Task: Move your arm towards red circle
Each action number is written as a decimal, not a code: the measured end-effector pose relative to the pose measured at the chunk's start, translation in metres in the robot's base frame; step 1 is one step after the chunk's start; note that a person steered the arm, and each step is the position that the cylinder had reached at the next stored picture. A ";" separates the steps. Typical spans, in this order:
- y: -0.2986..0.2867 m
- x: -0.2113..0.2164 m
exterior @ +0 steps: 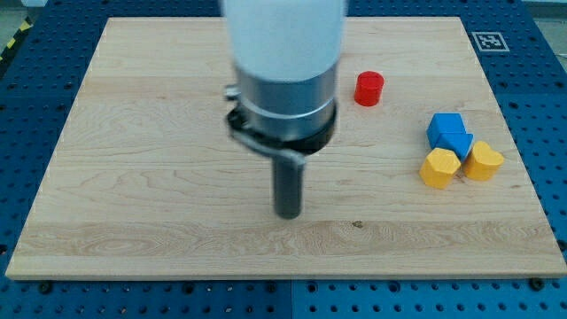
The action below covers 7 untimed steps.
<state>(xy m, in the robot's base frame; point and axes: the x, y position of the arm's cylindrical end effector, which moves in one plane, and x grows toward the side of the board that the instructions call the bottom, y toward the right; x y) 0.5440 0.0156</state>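
Showing a wooden tabletop (133, 177) set on a blue perforated base (35, 301), the camera view is dominated by the arm's pale cylindrical body (283, 40), which descends from the view's top, passes into a dark collar, and ends in a straight dark rod. My tip (288, 215) is moving low over bare wood near the board's middle, well apart from every block; there is no gripper on this rig, so nothing is held and nothing can open or close. At the view's right sits a tight cluster: a blue cube and a blue triangular block, with a yellow hexagonal block (438, 167) just below them and a yellow heart-like block (484, 161) beside them, all four touching or nearly so. The red circle (369, 89), the smallest item and the task's target, stands alone toward the view's upper right, between the arm's body and the cluster. The step in hand appears to be the approach, not yet completed; the next move calls for sliding the tip toward the view's upper right, stopping short of the cluster. The arm's body hides the board behind it, its upper part is cut off by the frame, and a marker (489, 41) at the board's far corner is too small to read.
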 end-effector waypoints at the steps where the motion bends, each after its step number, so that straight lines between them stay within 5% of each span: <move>1: 0.043 -0.034; 7: 0.042 -0.187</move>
